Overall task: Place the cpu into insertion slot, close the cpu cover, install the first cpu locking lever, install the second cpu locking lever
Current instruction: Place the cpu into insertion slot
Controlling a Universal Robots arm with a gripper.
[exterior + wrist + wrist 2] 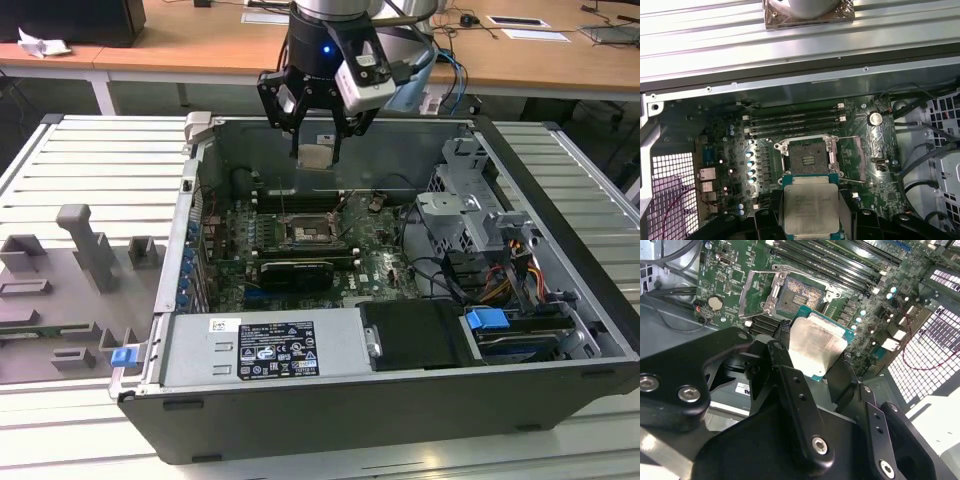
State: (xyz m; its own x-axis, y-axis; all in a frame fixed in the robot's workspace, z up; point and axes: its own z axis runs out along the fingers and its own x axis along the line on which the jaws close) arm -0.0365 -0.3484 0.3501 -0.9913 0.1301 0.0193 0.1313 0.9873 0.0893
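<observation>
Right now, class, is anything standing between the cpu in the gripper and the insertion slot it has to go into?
Nothing visible does. The gripper holds the cpu above the open case; in both wrist views the insertion slot lies bare, the cpu cover swung open beside it.
</observation>
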